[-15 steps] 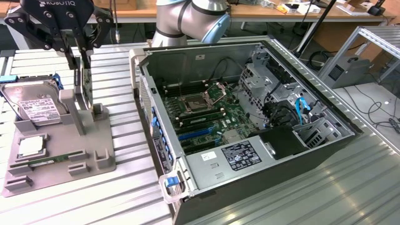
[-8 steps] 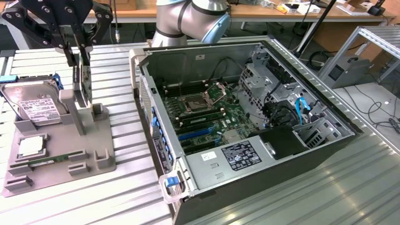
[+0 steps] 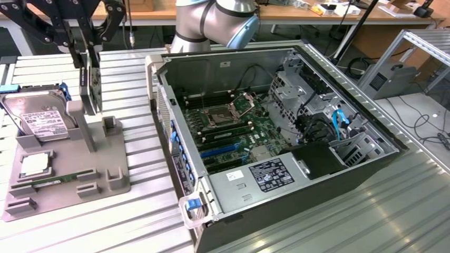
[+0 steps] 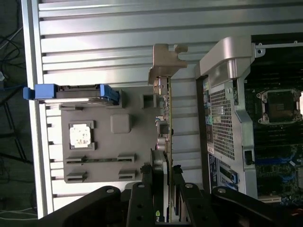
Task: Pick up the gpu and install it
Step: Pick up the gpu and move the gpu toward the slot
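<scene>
Gripper (image 3: 86,58) work at the exterior view's left: the black jaws are closed on the gpu (image 3: 90,92), pinching its upper edge from both flat sides. The card hangs on edge, upright, to the right of the tall post of the grey holder tray (image 3: 105,174). Whether its lower edge still touches the post cannot be told. In the wrist view the card shows edge-on between the fingers (image 4: 147,182), with its silver bracket (image 4: 165,61) at the end away from them.

On the tray, left of the card, a hard drive (image 3: 39,121) with a white label leans in a blue-handled cradle. Nearer the camera lie a square processor (image 3: 33,165) and a thin green memory stick (image 3: 60,179) in their recesses.

Right of the tray, well apart from the card, an open computer case (image 3: 232,52) lies on its side on the ribbed metal surface (image 3: 140,221), its motherboard (image 3: 239,121) facing up. The arm's (image 3: 211,21) grey-and-blue joint rises behind the case's far wall.
</scene>
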Controlling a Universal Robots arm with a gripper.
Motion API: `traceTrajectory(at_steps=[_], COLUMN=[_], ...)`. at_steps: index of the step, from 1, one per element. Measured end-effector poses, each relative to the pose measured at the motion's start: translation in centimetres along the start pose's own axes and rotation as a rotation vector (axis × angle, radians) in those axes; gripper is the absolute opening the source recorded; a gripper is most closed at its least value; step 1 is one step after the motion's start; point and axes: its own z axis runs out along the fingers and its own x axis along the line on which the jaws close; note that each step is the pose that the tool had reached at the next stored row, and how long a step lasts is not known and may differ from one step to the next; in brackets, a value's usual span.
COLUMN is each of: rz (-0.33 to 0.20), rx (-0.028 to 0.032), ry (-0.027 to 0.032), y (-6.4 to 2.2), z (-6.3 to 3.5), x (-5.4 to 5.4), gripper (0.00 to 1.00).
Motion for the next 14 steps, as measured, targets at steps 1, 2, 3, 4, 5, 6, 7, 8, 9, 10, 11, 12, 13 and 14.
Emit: traceTrajectory(at_steps=[1, 2, 3, 4, 5, 6, 7, 8, 9, 10, 11, 12, 13, 14], rz=[0.000, 0.000, 0.000, 0.000, 0.000, 0.000, 0.000, 0.000, 0.000, 0.000, 0.000, 0.000, 0.000, 0.000], rx=[-0.0001, -0.0002, -0.0004, -0.0004, -0.0005, -0.0006, -0.0006, -0.0007, -0.0008, -0.0008, -0.0009, -0.0010, -0.0011, -0.0012], ry=[-0.0001, 0.0000, 0.0000, 0.0000, 0.0000, 0.0000, 0.0000, 0.0000, 0.0000, 0.0000, 0.0000, 0.0000, 0.0000, 0.0000], y=[0.00, 0.01, 0.02, 0.03, 0.04, 0.04, 0.05, 0.06, 0.07, 0.08, 0.09, 0.10, 0.11, 0.12], z=[-0.09, -0.23, -0.40, -0.50, -0.59, -0.70, -0.79, -0.93, -1.09, -1.35, -1.49, -1.65, -1.83, -1.96], x=[0.0, 0.0, 0.0, 0.0, 0.0, 0.0, 0.0, 0.0, 0.0, 0.0, 0.0, 0.0, 0.0, 0.0], gripper=[0.27, 0.27, 0.27, 0.27, 0.27, 0.27, 0.27, 0.27, 0.27, 0.27, 0.27, 0.27, 0.27, 0.27])
